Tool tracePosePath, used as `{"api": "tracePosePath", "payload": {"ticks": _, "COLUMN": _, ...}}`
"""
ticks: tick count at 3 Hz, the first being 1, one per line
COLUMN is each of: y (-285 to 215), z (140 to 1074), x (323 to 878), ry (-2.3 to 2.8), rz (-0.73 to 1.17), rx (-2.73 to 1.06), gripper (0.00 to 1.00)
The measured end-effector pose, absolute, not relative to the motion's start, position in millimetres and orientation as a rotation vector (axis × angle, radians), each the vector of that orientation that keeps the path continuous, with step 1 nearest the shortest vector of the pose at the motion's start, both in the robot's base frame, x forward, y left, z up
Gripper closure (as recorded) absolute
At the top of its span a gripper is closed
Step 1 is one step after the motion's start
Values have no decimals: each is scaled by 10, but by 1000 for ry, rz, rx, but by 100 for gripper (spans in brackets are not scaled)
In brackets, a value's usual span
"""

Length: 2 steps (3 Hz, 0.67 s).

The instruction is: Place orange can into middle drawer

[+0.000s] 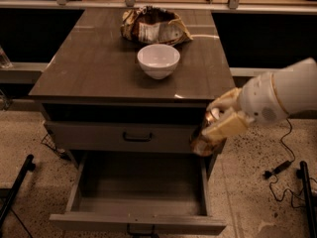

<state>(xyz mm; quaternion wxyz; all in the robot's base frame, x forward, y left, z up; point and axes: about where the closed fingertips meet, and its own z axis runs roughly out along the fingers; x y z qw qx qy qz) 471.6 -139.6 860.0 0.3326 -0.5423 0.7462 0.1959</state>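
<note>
1. The dark grey-brown wooden cabinet top (99,78) filled the upper middle; its front edge ran unbroken above a closed grey drawer front with a black bar handle (137,137).
2. The wide grey-brown middle drawer (138,182) stood pulled out below, its flat bottom bare between low side walls.
3. The white robot arm (282,95) reached in from the right, over speckled floor.
4. A crumpled brown-and-white bag (153,26) lay near the back edge.
5. A round white bowl (158,61) sat just in front of the bag, well back from the front edge.
6. The tan two-finger gripper (218,128) hung off the cabinet's right front corner, clenched around the can.
7. The small brownish-orange can (202,144) was tilted, beside the closed front's right end, above the open drawer's right wall.
</note>
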Motion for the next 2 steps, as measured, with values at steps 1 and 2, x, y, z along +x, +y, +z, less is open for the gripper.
{"api": "tracePosePath", "payload": {"ticks": 1, "y": -1461, "z": 8029, "x": 4293, "ry": 1963, "rz": 586, "rx": -1475, "gripper": 100}}
{"api": "tracePosePath", "payload": {"ticks": 2, "y": -1438, "z": 8070, "x": 4321, "ry": 1960, "rz": 583, "rx": -1474, "gripper": 100}}
